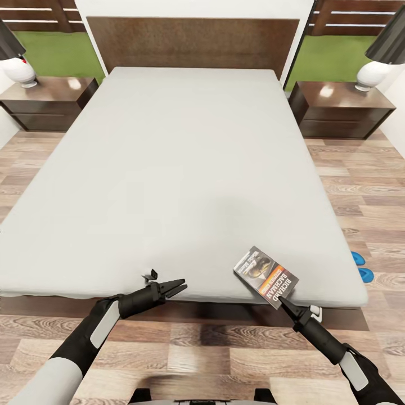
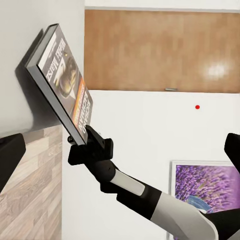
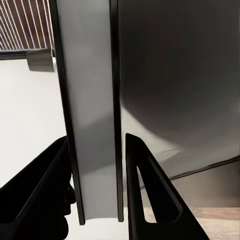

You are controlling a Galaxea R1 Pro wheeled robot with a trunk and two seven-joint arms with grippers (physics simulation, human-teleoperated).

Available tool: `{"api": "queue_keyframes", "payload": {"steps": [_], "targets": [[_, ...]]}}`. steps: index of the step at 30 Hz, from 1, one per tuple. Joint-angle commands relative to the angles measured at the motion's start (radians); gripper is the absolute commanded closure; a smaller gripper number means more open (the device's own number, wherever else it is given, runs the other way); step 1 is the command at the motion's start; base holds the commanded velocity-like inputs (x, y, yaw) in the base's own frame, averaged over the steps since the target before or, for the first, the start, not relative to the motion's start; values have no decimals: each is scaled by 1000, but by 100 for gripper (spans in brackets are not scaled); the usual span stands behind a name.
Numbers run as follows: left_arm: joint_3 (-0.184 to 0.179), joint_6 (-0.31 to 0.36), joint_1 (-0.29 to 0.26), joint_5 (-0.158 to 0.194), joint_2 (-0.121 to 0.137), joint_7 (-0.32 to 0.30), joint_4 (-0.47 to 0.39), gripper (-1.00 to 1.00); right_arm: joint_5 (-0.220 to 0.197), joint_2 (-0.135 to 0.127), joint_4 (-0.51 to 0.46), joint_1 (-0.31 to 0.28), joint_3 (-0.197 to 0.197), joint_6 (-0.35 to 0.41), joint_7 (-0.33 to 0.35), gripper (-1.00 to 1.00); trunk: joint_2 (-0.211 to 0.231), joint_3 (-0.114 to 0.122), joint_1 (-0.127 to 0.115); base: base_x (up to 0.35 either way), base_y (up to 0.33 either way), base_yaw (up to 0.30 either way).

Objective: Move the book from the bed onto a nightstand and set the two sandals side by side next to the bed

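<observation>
Book (image 1: 266, 276) at lower right of head view, near the bed (image 1: 180, 180) foot corner, lifted off the mattress and tilted. Right gripper (image 1: 283, 301) clamped on its edge, page block between the fingers (image 3: 145, 195). Left gripper (image 1: 179, 288) lower centre-left, jaws wide open, holding nothing. Sandals (image 1: 361, 266) on floor (image 1: 360, 191) at right edge. Nightstands (image 1: 48, 101) upper corners.

book (image 1: 265, 276) cover, white lettering "RICHARD BACHMAN" (smaller lines on the orange band unreadable)
</observation>
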Motion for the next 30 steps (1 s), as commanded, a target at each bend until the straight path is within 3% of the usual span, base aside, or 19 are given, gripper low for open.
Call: {"api": "queue_keyframes", "payload": {"steps": [1,30], "targets": [[-4,8,0,8,1,0,0,-100,-3,0,0,0,-1,10,1,100,7,3,-4,0,0,0],[-4,8,0,7,-3,0,0,-100,-4,-4,-1,0,-3,13,7,100,210,94,-115,0,0,0]]}}
